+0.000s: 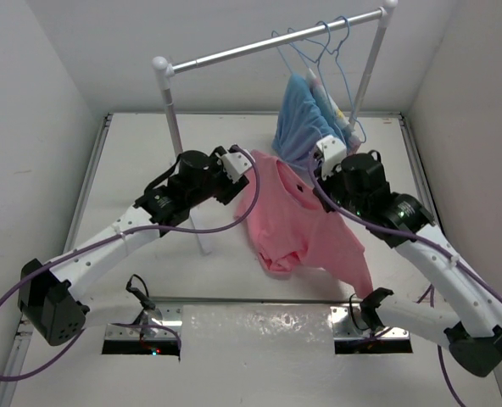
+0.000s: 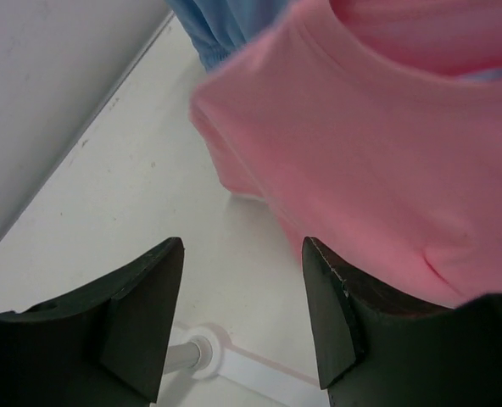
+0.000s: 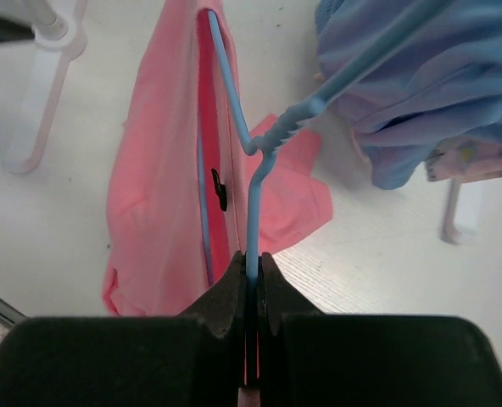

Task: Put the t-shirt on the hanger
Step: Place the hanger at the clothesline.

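Observation:
The salmon-pink t-shirt [image 1: 298,225] hangs draped between both arms, its lower part bunched on the table. My right gripper [image 3: 251,259] is shut on the wire of the light-blue hanger [image 3: 253,212], just below the twisted neck. One hanger arm runs inside the t-shirt's neck opening [image 3: 209,127]. In the top view my right gripper [image 1: 319,174] sits at the shirt's upper right edge. My left gripper [image 2: 242,250] is open and empty. Its right finger [image 2: 327,314] is beside the t-shirt [image 2: 387,153]. In the top view my left gripper [image 1: 244,174] is at the shirt's upper left edge.
The white-and-metal clothes rail [image 1: 276,47] stands at the back and carries spare blue hangers [image 1: 323,47] and a light-blue garment [image 1: 302,119]. The garment also shows in the right wrist view [image 3: 421,85]. A rail foot [image 2: 196,356] lies below my left gripper. White walls enclose the table.

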### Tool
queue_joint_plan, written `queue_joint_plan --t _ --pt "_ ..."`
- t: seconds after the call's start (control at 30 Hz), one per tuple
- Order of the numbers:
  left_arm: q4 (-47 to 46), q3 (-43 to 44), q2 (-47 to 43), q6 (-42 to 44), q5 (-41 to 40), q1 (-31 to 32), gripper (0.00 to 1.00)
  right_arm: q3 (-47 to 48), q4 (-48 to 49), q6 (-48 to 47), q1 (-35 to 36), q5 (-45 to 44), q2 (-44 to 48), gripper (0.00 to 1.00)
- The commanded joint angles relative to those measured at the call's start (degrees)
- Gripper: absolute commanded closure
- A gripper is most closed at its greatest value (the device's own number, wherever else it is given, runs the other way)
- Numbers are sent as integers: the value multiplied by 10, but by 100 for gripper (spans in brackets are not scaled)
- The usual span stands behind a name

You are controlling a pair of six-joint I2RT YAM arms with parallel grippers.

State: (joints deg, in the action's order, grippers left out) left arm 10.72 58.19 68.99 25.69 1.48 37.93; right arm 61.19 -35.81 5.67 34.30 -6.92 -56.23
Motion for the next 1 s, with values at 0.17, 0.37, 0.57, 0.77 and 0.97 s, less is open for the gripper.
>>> queue_joint_plan --t 0.17,0.37,0.57,0.77,0.97 --pt "-11 -56 -68 24 -110 1 45 232 26 -43 0 -89 -118 100" --pt "-18 -80 -88 34 -114 -1 45 390 48 -80 1 -132 -242 100" --pt "-28 -83 -69 33 -129 -1 45 511 75 -87 0 -171 -327 100" --pt "-29 -89 -70 36 -132 -1 45 565 109 -106 -3 -234 -386 100" --pt "-27 -99 -73 38 -136 -1 45 551 105 -108 -18 -247 -408 100"
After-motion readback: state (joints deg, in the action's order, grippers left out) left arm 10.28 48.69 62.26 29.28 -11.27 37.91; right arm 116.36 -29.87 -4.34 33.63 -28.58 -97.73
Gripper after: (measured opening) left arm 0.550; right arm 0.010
